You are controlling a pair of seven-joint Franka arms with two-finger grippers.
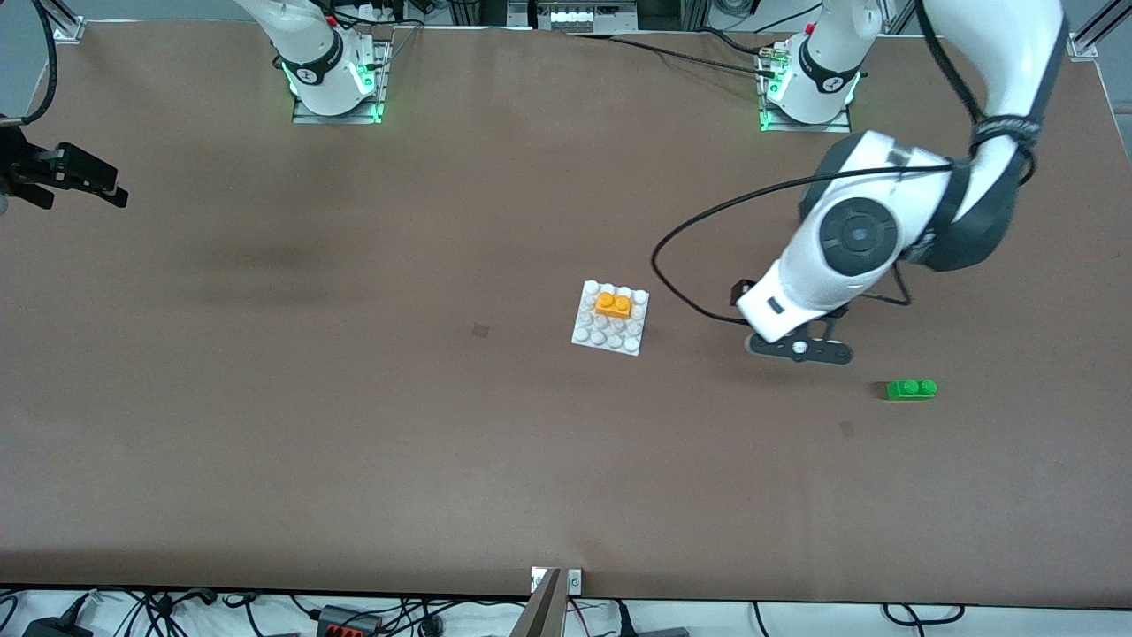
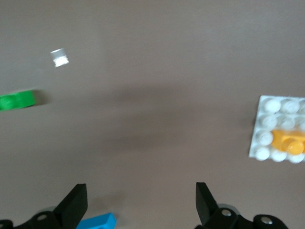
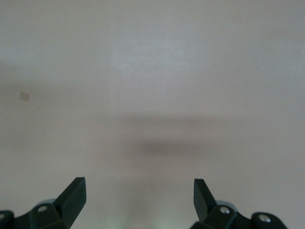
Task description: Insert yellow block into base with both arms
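Hanging over bare worktop (image 1: 354,425), your left gripper (image 2: 138,202) has its jaws spread wide and holds nothing; it sits between the base (image 1: 610,318) and the green brick (image 1: 911,389). A corner of a blue brick (image 2: 97,222) shows just under one finger in the left wrist view. Your right gripper (image 3: 139,198) is also wide open and empty, parked out at the right arm's end of the worktop, well apart from everything; that arm waits.

Yellow block (image 1: 613,305): already sitting on the base, in the stud rows farther from the front camera. Whether it is pressed fully home you cannot tell from these views.

Handling, as a judgement: small, light, rigid plastic, smooth on the flanks, so likely to slip under a shallow pinch. Take it across the two long side walls, below the studs. The base looks light enough to skid, so pin an edge with the other gripper while pressing down.
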